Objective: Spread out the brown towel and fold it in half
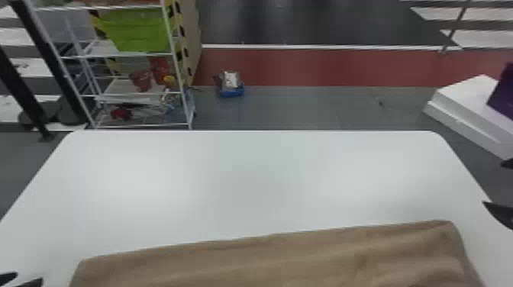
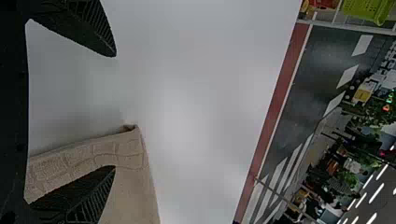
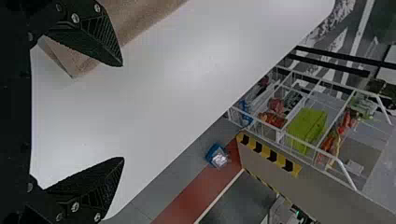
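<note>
We count one brown towel [image 1: 282,263], slightly wrinkled, on the near part of one white worktop [image 1: 248,183]. We record two grippers, the left [image 1: 29,277] at near left, the right [image 1: 492,183] at right, each with two fingers wide apart.

White rack [image 1: 174,57] holding green bin [image 1: 135,30]; blue object [image 1: 231,92] on floor [image 1: 324,107]; purple item [image 1: 504,93] on white block [image 1: 463,97]

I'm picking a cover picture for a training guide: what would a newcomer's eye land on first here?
Most likely the brown towel, lying wide across the near side of the white table. Next, the bright green box on the rack beyond the table, to the left. Then the black left gripper, open near a towel corner.
</note>
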Robot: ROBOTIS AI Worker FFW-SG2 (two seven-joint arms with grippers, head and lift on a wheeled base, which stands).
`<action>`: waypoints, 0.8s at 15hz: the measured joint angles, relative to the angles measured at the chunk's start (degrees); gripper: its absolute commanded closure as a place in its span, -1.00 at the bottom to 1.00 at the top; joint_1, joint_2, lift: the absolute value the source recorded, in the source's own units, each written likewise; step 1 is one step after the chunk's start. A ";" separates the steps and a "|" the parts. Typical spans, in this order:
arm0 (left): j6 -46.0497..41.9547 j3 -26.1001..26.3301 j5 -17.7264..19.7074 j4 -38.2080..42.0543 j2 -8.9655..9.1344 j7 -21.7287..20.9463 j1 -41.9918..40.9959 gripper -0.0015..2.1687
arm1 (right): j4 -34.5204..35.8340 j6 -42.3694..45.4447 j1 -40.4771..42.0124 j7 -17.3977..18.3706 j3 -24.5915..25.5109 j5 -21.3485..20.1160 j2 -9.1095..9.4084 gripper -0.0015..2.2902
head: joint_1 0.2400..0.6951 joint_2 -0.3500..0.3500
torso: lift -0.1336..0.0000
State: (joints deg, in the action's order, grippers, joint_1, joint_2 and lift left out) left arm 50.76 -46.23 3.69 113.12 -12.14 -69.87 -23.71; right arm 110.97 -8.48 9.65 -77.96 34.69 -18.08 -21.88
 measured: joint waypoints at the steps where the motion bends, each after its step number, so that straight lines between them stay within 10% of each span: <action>1: 0.00 -0.05 0.00 0.00 0.06 0.00 -0.01 -0.98 | 1.97 1.76 1.80 0.00 -0.84 -1.92 -0.34 -0.81 | 1.00 0.19 | -0.85; 12: -1.37 0.61 0.42 -1.17 0.36 0.79 -0.04 -0.98 | 10.12 6.98 19.70 0.00 -2.70 -14.24 -5.55 -0.56 | 1.00 0.18 | -0.85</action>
State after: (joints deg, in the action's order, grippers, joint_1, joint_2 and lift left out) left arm 49.39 -45.62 4.11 111.94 -11.78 -69.08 -23.75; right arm 121.10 -1.50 29.35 -77.96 31.98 -32.31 -27.43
